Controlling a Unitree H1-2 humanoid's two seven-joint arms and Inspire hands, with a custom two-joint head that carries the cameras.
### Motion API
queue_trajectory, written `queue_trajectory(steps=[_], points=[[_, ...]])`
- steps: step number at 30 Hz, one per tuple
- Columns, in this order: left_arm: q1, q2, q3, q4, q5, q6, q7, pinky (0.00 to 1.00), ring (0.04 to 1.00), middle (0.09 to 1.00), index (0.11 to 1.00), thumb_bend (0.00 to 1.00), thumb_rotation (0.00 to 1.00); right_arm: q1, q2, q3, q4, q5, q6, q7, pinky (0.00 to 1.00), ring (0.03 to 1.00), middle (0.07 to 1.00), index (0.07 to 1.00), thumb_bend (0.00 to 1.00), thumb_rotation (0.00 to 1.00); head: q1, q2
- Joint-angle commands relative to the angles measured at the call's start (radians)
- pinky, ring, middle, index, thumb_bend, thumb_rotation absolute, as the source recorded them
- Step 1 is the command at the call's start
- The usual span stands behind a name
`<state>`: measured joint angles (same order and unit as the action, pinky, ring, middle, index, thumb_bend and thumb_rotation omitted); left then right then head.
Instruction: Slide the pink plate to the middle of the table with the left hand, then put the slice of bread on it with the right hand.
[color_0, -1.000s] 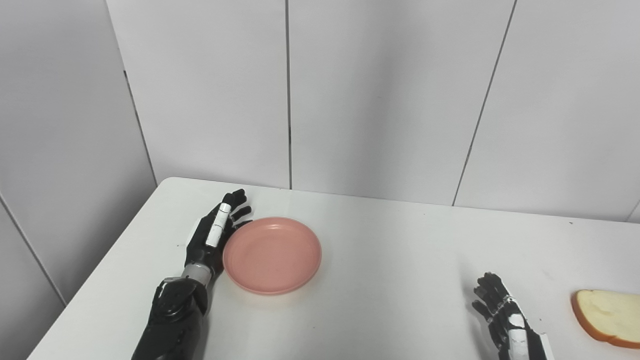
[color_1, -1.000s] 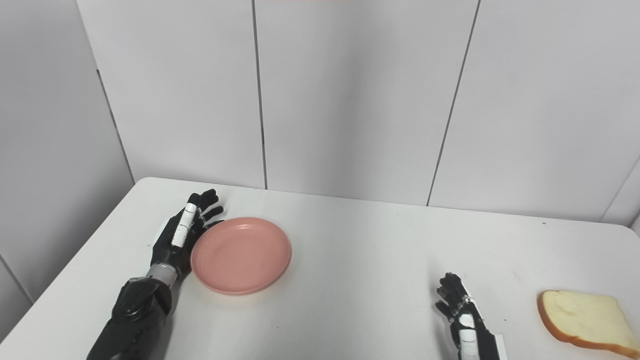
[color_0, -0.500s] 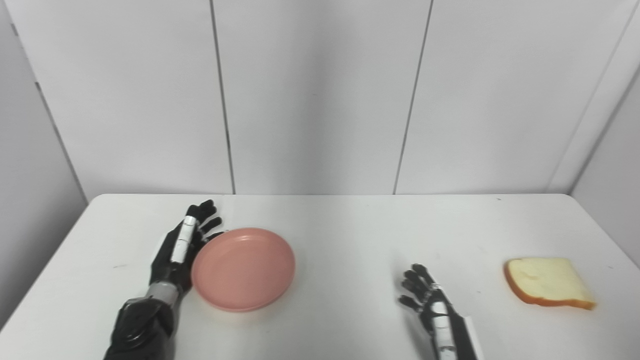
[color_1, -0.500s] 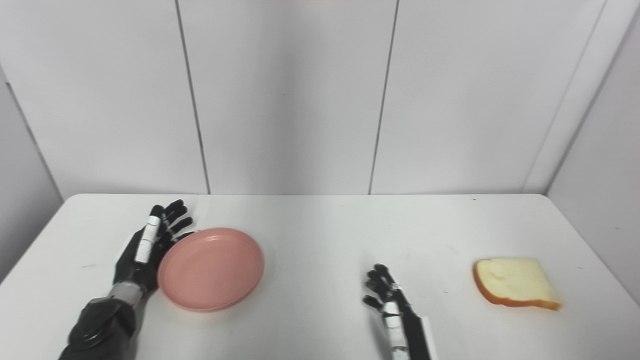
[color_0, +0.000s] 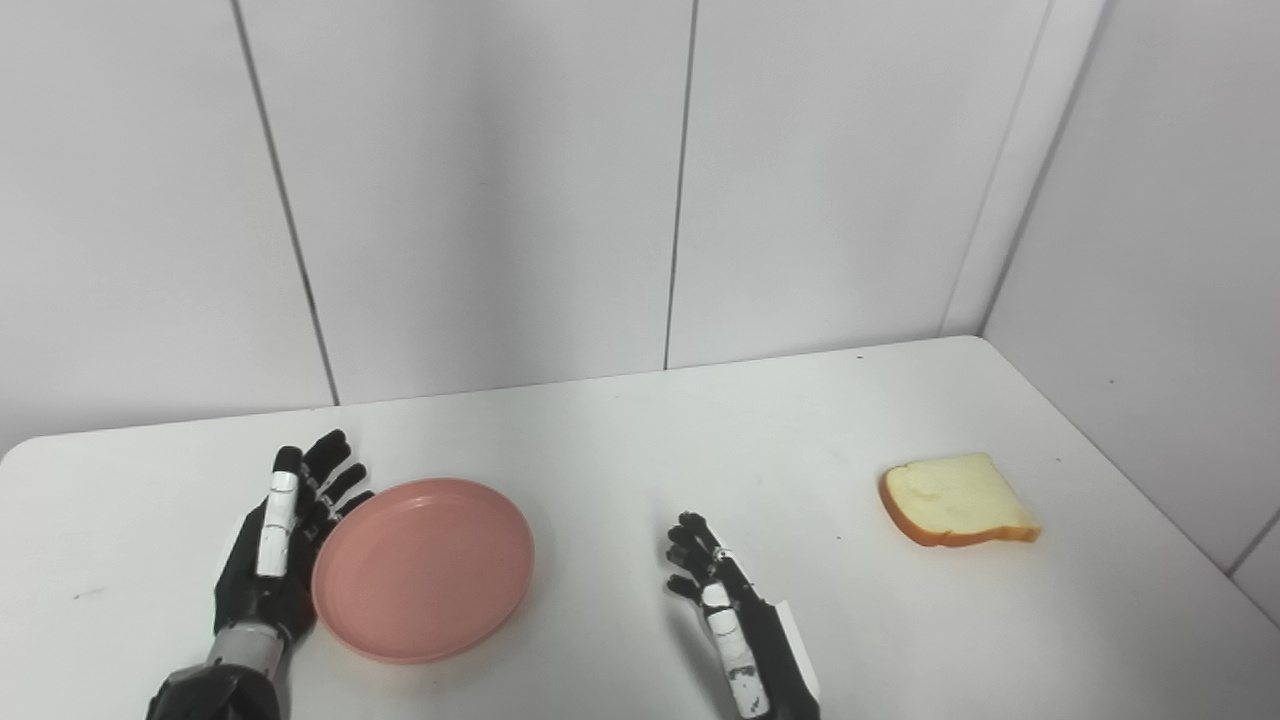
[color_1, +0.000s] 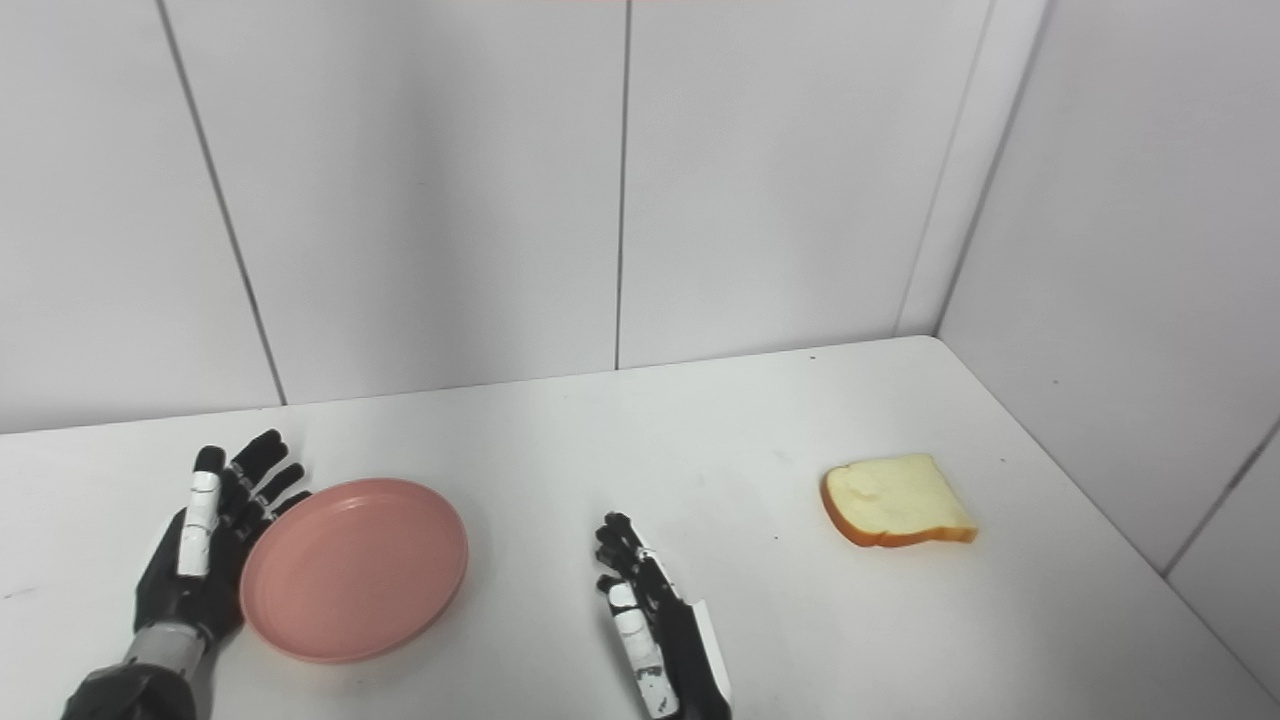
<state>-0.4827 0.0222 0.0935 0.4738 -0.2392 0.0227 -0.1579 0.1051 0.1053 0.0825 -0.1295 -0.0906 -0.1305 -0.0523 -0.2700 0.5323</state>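
1. Resting on its little-finger edge with its fingers slightly curled and holding nothing, the left hand (color_0: 275, 535) lies just to the left of the pink plate (color_0: 423, 568), its palm side against the plate's left rim, or very nearly so; actual contact is too fine to tell.
2. That plate sits on the white surface (color_0: 620, 450) left of centre, so the first step, sliding it to the middle, does not look finished.
3. The relation that matters: the plate lies to the right of the left hand, and the middle of the surface lies further right of the plate again. Hand, plate and goal fall roughly on one line, so a sideways push from this side should carry the plate the right way.
4. The right hand (color_0: 715, 590) waits to the right of the plate, apart from it, fingers open and empty, palm edge down on the surface.
5. The slice of bread (color_0: 955, 500) lies flat well to the right of the plate, beyond the right hand, with its crusted rounded end toward the plate.
6. Of the two hands the right one is plainly nearer the bread, which suits the second step.
7. One risk: the sliding plate may meet the waiting right hand.
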Motion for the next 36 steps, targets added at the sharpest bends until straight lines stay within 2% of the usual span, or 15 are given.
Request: queue_trajectory(steps=[1,7,10,13,17,27,30,33,36], points=[[-0.001,-0.020,-0.015,-0.037,0.022,0.020,0.025,0.77,0.866,0.905,0.798,0.87,0.86,0.047,0.047,0.028,0.059,0.004,0.019,-0.007,0.88,0.892,0.895,0.902,0.78,1.00,-0.006,0.005],[0.034,-0.081,-0.040,-0.109,0.052,0.065,0.074,0.85,0.872,0.889,0.761,0.85,0.85,0.051,0.051,0.032,0.050,-0.004,0.029,-0.014,0.88,0.888,0.897,0.902,0.77,1.00,-0.013,0.012],[0.040,-0.109,-0.044,-0.114,0.061,0.063,0.093,0.86,0.869,0.889,0.754,0.84,0.86,0.054,0.050,0.034,0.043,-0.003,0.040,-0.013,0.88,0.893,0.901,0.907,0.77,1.00,-0.012,0.016],[0.040,-0.125,-0.046,-0.111,0.071,0.061,0.109,0.86,0.865,0.882,0.749,0.87,0.86,0.055,0.050,0.036,0.040,-0.005,0.045,-0.014,0.89,0.893,0.902,0.908,0.78,1.00,-0.014,0.017],[0.038,-0.155,-0.052,-0.104,0.087,0.060,0.138,0.79,0.862,0.881,0.735,0.88,0.87,0.055,0.053,0.040,0.042,-0.005,0.045,-0.018,0.88,0.892,0.904,0.908,0.78,1.00,-0.029,0.019],[0.037,-0.158,-0.060,-0.100,0.105,0.049,0.153,0.80,0.859,0.881,0.738,0.88,0.86,0.059,0.061,0.050,0.038,-0.039,0.039,-0.039,0.88,0.890,0.897,0.901,0.78,1.00,-0.059,0.021],[0.039,-0.158,-0.059,-0.088,0.107,0.036,0.150,0.80,0.861,0.886,0.739,0.90,0.87,0.061,0.060,0.049,0.040,-0.100,-0.021,-0.084,0.85,0.881,0.883,0.891,0.73,1.00,-0.061,0.021],[0.040,-0.159,-0.062,-0.081,0.109,0.027,0.149,0.78,0.860,0.891,0.739,0.89,0.88,0.060,0.052,0.050,0.041,-0.147,-0.066,-0.118,0.87,0.905,0.907,0.931,0.71,1.00,-0.065,0.022],[0.043,-0.162,-0.068,-0.083,0.115,0.027,0.151,0.79,0.871,0.901,0.737,0.88,0.88,0.057,0.046,0.040,0.025,-0.175,-0.083,-0.146,0.86,0.895,0.911,0.960,0.70,1.00,-0.073,0.026]])
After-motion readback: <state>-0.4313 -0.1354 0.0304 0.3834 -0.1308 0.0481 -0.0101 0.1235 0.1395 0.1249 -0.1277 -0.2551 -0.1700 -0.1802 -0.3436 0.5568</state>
